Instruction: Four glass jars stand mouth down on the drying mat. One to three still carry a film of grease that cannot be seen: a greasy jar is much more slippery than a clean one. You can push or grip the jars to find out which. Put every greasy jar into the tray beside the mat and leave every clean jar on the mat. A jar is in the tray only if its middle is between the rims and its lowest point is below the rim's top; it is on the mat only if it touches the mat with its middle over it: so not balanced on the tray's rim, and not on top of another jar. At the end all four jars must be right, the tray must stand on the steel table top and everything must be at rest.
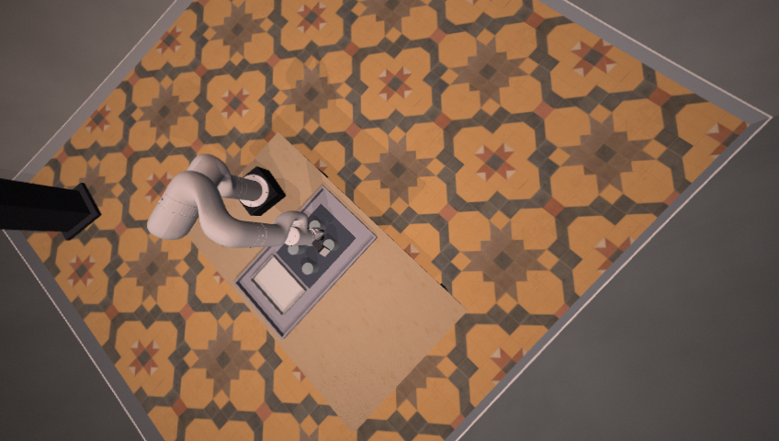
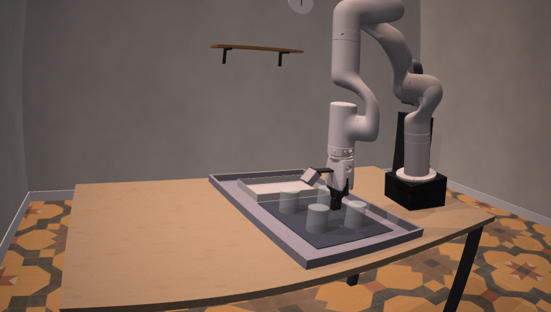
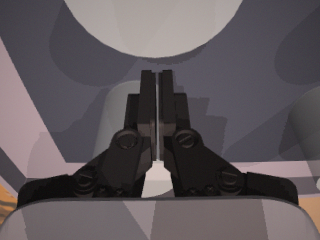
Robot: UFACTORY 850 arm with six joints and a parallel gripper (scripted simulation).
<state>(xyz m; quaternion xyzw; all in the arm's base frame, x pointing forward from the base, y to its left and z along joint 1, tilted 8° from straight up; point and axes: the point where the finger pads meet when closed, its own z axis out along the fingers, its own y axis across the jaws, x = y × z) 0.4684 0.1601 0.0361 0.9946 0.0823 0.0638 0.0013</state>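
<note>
Gripper [image 1: 318, 234] [image 2: 335, 208] [image 3: 157, 90]: fingers pressed together with nothing between them, pointing down low among the jars
Drying mat [image 1: 341, 234] [image 2: 320, 241] [image 3: 240, 85]: carries all four glass jars, upright and apart
Tray-side jars: one [image 1: 308, 268] [image 2: 289, 201] farther from the arm's base, one [image 1: 294, 249] [image 2: 321, 196] [image 3: 306, 120] nearer, partly hidden in the exterior view
Other jars: one [image 1: 328, 244] [image 2: 318, 219] [image 3: 155, 25] farther from the base, one [image 1: 314, 224] [image 2: 355, 215] [image 3: 114, 115] nearer
Tray [image 1: 278, 284] [image 2: 258, 197]: beside the mat, holding no jar
</note>
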